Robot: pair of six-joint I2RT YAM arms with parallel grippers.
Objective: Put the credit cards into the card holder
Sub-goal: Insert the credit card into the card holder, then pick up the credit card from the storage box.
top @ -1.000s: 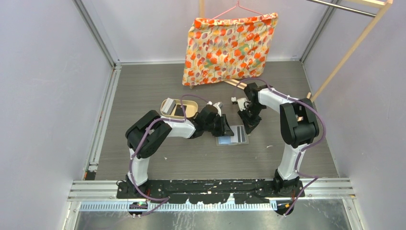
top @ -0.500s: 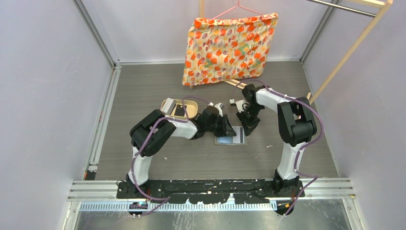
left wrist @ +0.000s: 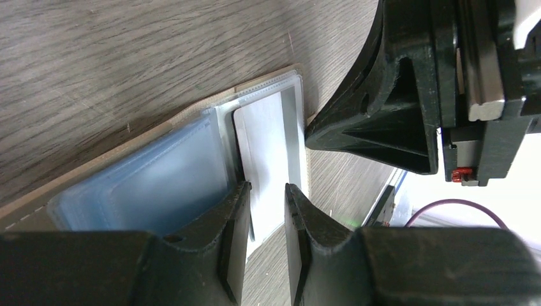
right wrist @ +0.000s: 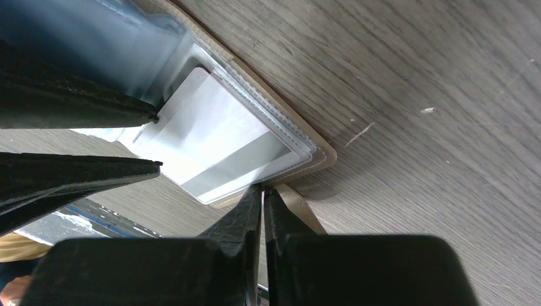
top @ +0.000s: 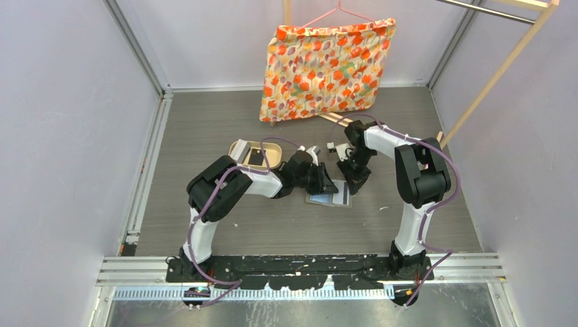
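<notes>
Trouble would come from the white card (left wrist: 271,146), seemingly only part-way into the right-hand clear pocket of the card holder (top: 328,199), which lies open on the table (top: 204,122) between my arms: my left claw (left wrist: 266,207), fingers narrowly apart and gripping nothing I can see, could catch the pocket lip and buckle it, or drag the holder. My right claw (right wrist: 263,194), fingers together at the holder's right edge, crowds that side, and I cannot tell whether it pins the rim. Left and farther off sits the tan tray (top: 235,148) with a black card (top: 256,157).
</notes>
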